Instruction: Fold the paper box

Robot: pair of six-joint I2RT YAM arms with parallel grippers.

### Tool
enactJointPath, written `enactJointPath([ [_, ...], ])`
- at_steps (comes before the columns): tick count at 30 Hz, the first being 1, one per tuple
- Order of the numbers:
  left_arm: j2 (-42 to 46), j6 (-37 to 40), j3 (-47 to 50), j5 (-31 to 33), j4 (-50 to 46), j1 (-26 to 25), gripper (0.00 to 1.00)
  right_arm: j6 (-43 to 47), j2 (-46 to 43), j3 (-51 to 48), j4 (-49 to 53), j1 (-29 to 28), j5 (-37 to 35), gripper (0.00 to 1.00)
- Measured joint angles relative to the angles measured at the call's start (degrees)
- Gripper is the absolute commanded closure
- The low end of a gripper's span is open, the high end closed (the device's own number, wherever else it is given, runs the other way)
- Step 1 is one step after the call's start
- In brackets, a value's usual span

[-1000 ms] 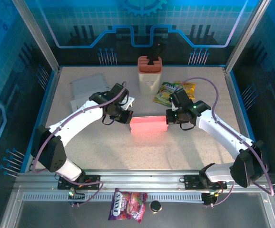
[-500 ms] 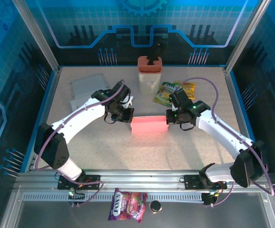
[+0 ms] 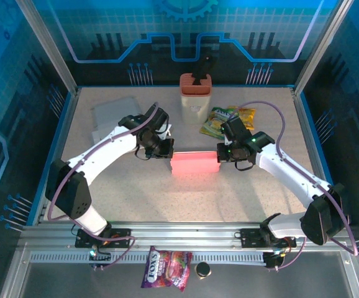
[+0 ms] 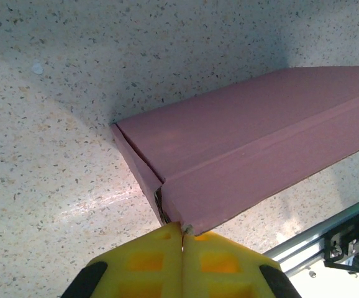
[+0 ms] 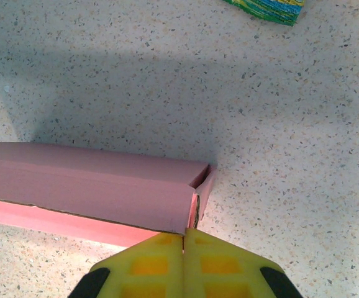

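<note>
The paper box (image 3: 194, 163) lies lengthwise in the middle of the bench (image 3: 241, 198), and I have one end effector at each end of it. My left end effector (image 3: 166, 155) has its yellow pads (image 4: 148, 261) pressed together, with the tips touching the upper corner of the box's left end. My right end effector (image 3: 222, 155) is likewise pressed together, tips at the right end, where the end flap (image 5: 204, 183) stands slightly ajar. Whether a paper edge is caught between either pair of pads I cannot tell.

I judge the step in hand to be closing the end flaps. To do it well I should push both ends inward evenly, so the light box neither slides nor swings on the bench. I should keep my tips square to each flap and press gently, since too much force would buckle the long walls rather than seat the flaps.
</note>
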State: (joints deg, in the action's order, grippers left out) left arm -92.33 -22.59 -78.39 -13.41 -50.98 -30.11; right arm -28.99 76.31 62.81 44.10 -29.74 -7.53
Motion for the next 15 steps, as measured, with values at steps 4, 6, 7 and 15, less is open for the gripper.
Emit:
enactJointPath([
  [4, -0.52, -0.02, 0.00, -2.10, -0.02, 1.05, 1.00, 0.00, 0.11, 0.00, 0.00, 0.00, 0.00, 1.00],
  [6, -0.57, -0.02, 0.00, -2.84, -0.09, 1.36, 1.00, 0.02, 0.11, 0.00, -0.02, 0.00, 0.00, 1.00],
  [7, -0.57, -0.02, 0.00, -3.06, -0.13, 1.46, 1.00, 0.00, 0.11, 0.00, -0.02, 0.00, 0.00, 1.00],
  [15, -0.57, 0.46, 0.68, -3.39, 0.48, 1.55, 1.00, 0.02, 0.11, -0.02, -0.04, 0.00, 0.00, 1.00],
])
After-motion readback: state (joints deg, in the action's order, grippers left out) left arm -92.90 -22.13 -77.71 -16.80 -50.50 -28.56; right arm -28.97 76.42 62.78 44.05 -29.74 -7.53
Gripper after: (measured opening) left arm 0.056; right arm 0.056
